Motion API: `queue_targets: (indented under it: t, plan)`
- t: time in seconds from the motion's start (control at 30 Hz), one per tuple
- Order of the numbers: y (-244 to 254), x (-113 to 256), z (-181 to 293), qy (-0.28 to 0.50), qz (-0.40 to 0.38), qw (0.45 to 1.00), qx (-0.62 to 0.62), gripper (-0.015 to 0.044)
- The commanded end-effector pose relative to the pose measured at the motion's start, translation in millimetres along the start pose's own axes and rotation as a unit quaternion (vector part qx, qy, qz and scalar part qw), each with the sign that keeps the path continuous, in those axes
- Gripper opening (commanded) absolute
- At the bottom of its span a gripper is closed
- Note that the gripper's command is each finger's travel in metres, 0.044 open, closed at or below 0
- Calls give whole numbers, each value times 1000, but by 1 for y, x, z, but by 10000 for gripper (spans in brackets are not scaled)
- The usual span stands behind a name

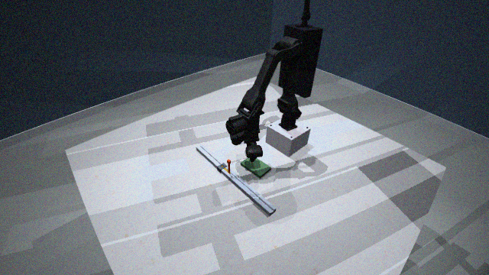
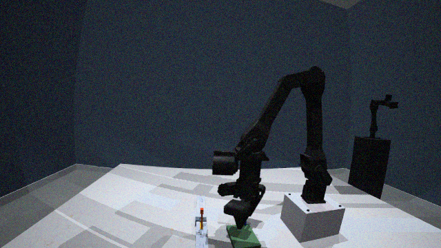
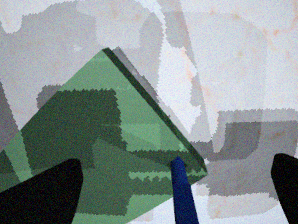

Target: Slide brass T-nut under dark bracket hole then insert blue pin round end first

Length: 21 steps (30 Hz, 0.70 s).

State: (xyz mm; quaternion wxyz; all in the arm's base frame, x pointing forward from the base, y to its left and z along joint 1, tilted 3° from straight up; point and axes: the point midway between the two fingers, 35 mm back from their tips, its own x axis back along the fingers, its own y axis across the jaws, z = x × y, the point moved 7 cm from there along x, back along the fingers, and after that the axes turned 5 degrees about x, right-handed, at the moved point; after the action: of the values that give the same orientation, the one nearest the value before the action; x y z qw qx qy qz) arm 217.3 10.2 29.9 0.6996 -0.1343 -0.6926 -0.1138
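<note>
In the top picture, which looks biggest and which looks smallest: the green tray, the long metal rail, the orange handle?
Biggest to smallest in the top picture:
1. long metal rail
2. green tray
3. orange handle

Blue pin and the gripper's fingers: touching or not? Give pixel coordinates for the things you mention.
Apart. The wrist view shows the pin (image 2: 246, 224) (image 3: 184, 192) between the open fingers, a gap on either side.
</note>
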Motion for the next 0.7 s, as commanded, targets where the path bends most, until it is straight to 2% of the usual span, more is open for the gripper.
queue_targets:
  t: [0.0, 0.57, 0.67]
  plan:
    - [0, -2, 0, 0, -1, 1000, 2, 309]
    - [0, -2, 0, 0, -1, 1000, 2, -137]
    - [0, -2, 0, 0, -1, 1000, 2, -150]
